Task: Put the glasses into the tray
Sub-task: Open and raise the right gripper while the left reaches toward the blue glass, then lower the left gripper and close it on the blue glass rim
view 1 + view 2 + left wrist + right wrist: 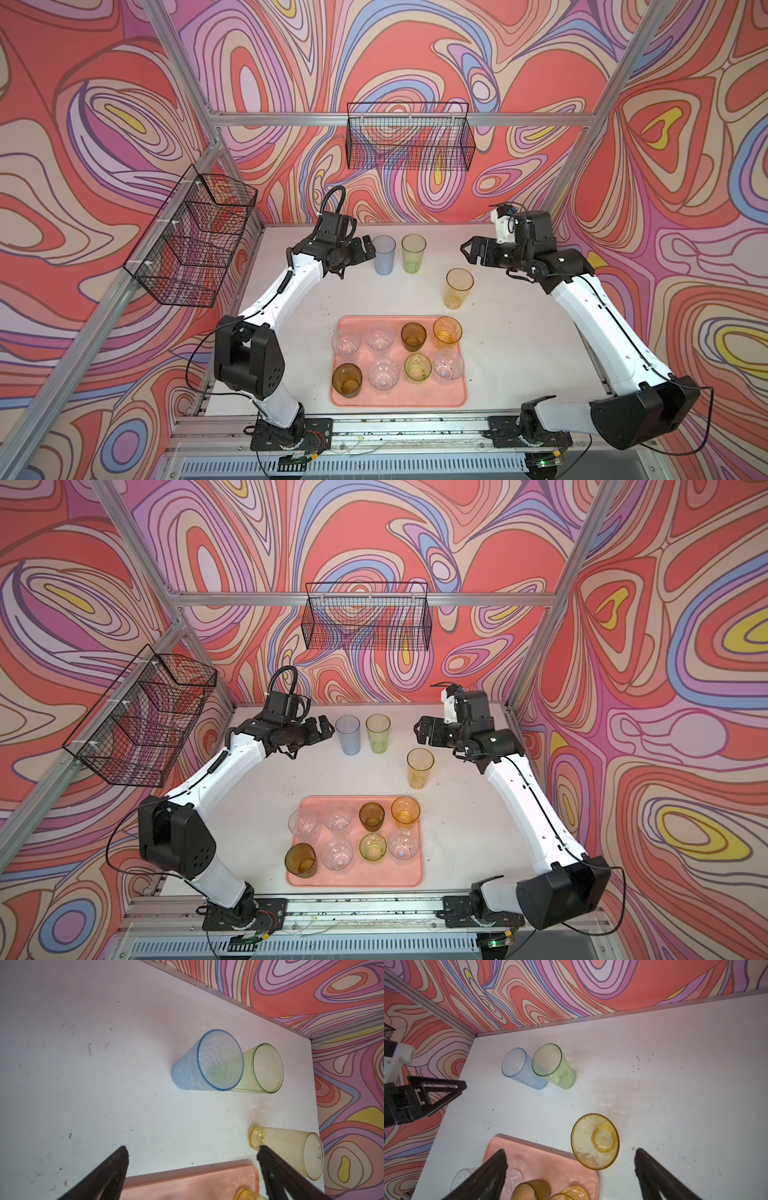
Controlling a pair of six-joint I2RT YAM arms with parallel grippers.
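Both arms reach from the near edge toward the far end of the table (519,332), elbows bent out to the sides, and their wrists turn in to face each other. The left gripper (366,248) hangs above the table at the far left, pointing right. Its jaws are spread wide with nothing between them, close to the left of the blue glass (384,254) but not touching it. The right gripper (466,251) mirrors it at the far right, pointing left, jaws also wide apart and empty, a little beyond the yellow glass (458,287).

Three tall glasses stand upright on the bare table. The blue glass has a wavy ribbed wall. The yellow-green glass (413,252) is just to its right at the far end, and the yellow glass stands alone, nearer and further right, just past the tray's far right corner.

The pink tray (415,400) lies near the middle of the near side. It holds eight short glasses upright in two rows of four: four clear glasses (380,337), two brown glasses (413,336), one orange glass (447,331) and one green glass (417,367).
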